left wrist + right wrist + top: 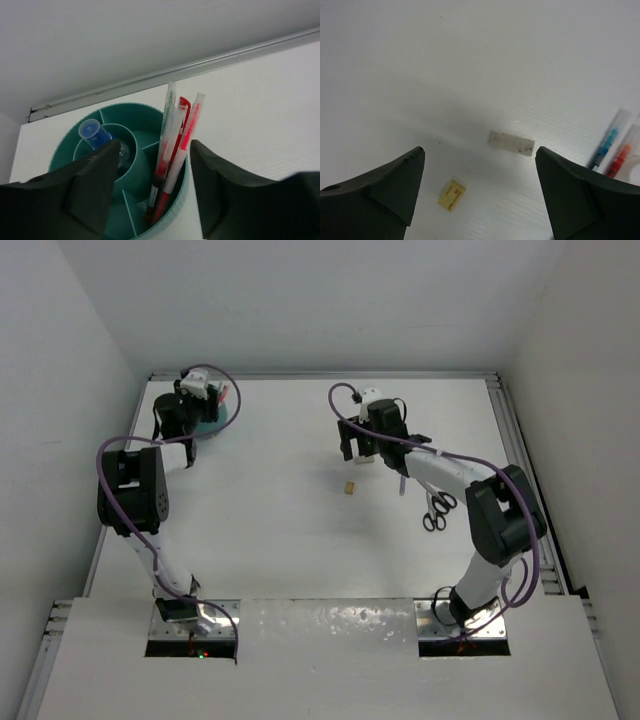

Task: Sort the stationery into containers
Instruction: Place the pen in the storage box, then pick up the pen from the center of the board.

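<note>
The teal tub stands at the table's far left. Red pens lean upright in one outer compartment, and a blue-capped bottle sits in the centre one. My left gripper hovers over the tub, open, with the pens in the gap between its fingers and touched by neither. My right gripper is open wide above a tan eraser and a speckled white block. A blue pen and a red pen lie to their right.
Black-handled scissors lie on the table beside the right arm. The tan eraser sits mid-table. A metal rail and the back wall run just behind the tub.
</note>
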{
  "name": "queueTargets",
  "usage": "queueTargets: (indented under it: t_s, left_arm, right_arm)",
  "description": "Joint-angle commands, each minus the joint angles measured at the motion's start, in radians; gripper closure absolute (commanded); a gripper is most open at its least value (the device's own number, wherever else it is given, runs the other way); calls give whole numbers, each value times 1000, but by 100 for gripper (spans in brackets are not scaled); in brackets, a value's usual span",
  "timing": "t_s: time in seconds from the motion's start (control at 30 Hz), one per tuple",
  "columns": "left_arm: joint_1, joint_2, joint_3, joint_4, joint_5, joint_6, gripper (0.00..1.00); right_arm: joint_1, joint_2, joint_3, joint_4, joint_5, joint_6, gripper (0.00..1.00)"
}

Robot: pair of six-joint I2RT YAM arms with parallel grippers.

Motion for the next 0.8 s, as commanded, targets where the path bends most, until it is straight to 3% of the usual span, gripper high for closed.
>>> queueTargets:
  t_s: [0.0,0.03,0.07,0.1,0.2,0.27,0.3,0.43,0.57,0.77]
  left_arm:
    - [-2,-12,5,85,-34,-21,42]
    - [0,-17,21,77,-42,-32,39]
    - [1,-24,31,56,-54,-40,35]
    - [0,-30,41,45,-61,-53,34]
    - [0,-56,84,2,-47,-89,27]
    - [0,-79,126,-55,-35,-104,22]
    - [-6,-87,144,-81,-32,-116,21]
    - [-32,-151,207,-231,-90,-124,19]
    - [-52,-227,218,-386,-116,-185,19]
    - [-85,-372,95,-418,-99,-202,19]
  right_arm:
    - [-3,2,142,-272,176,15,15]
    - [-12,16,202,-323,190,23,22]
    - [-18,42,228,-366,199,37,42]
    - [-29,54,274,-438,189,81,56]
    - [-90,80,304,-492,127,177,91]
    - [-122,88,298,-464,110,245,87]
    - [-154,112,317,-463,101,262,71]
    - [-214,243,486,-502,113,265,69]
    - [-262,418,759,-678,119,259,70]
    - [-276,507,776,-716,135,262,70]
